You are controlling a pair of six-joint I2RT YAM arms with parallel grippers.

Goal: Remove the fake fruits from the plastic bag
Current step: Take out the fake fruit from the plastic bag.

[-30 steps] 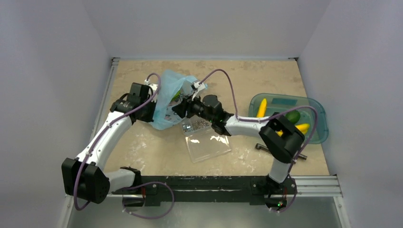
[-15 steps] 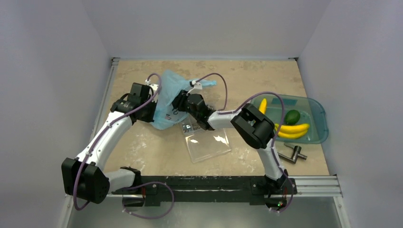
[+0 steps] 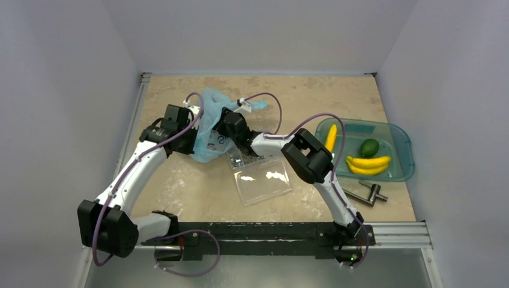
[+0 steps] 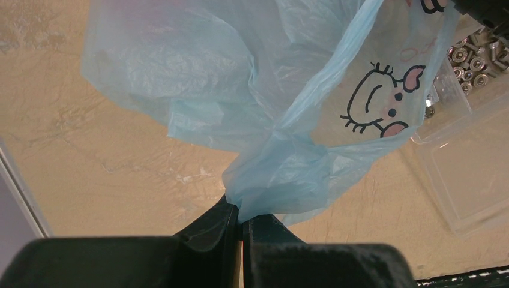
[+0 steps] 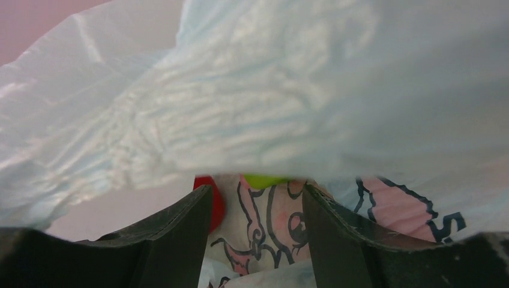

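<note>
Over the last second I had pushed the right gripper (image 5: 255, 204) from the mouth of the plastic bag (image 3: 210, 108) deeper inside. Its elbow swung clear of the tray (image 3: 410, 150), where bananas (image 3: 367, 163) already lay. Its jaws stood apart with nothing between them yet, and a red fruit (image 5: 216, 204) and a green fruit (image 5: 267, 179) sat just ahead under the film. My left gripper (image 4: 242, 225) stayed clamped on a bunched corner of the bag, and I judged the next pick was close

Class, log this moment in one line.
left jaws: shut on plastic bag | right jaws: open inside bag | tray: bananas, green fruit
</note>
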